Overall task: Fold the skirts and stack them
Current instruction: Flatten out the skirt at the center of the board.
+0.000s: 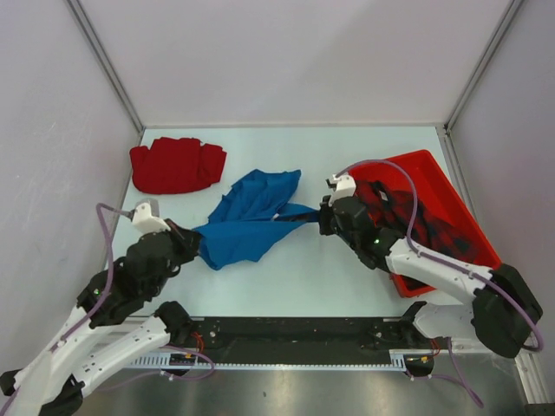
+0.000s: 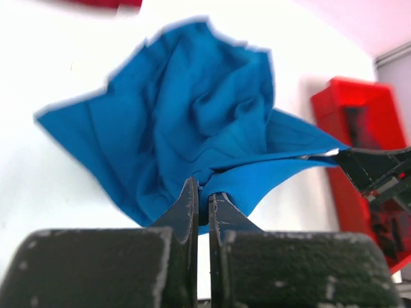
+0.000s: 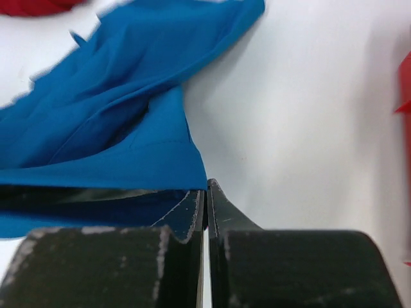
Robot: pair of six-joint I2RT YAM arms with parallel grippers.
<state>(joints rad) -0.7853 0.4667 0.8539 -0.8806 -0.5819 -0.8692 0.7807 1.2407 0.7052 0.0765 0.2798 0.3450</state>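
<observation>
Over mid-counter (image 1: 347,269), gripping the blue skirt (image 1: 247,221) at both ends, with left hand (image 1: 198,245) and right hand (image 1: 323,217) pinched tight on cloth. Lying back-left, red skirt (image 1: 176,165); bundled in tray (image 1: 434,169), plaid skirt (image 1: 408,212).

Crumpled blue skirt (image 1: 247,221) mid-table, red skirt (image 1: 176,165) flat far-left, plaid skirt (image 1: 406,211) in tray (image 1: 436,176).
</observation>
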